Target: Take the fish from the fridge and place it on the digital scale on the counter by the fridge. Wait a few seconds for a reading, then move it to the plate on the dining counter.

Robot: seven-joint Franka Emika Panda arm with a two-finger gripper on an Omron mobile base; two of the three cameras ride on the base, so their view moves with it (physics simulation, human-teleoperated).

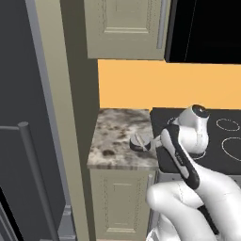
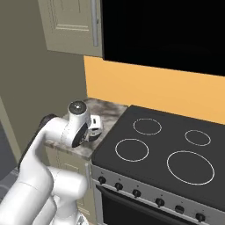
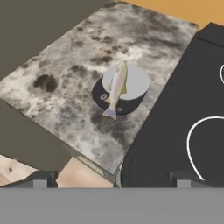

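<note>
Pincer [image 3: 111,177] agape over slender fish [image 3: 117,87] on round scale [image 3: 131,89]

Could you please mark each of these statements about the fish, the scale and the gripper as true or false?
1. The fish lies across the digital scale. True.
2. The gripper is shut on the fish. False: its jaws stand open, above and apart from the fish.
3. The scale sits on the granite counter beside the black stove. True.
4. The scale sits on a stove burner. False: it stands on the counter, off the stove.
5. The fish's tail overhangs the scale's edge. True.
</note>
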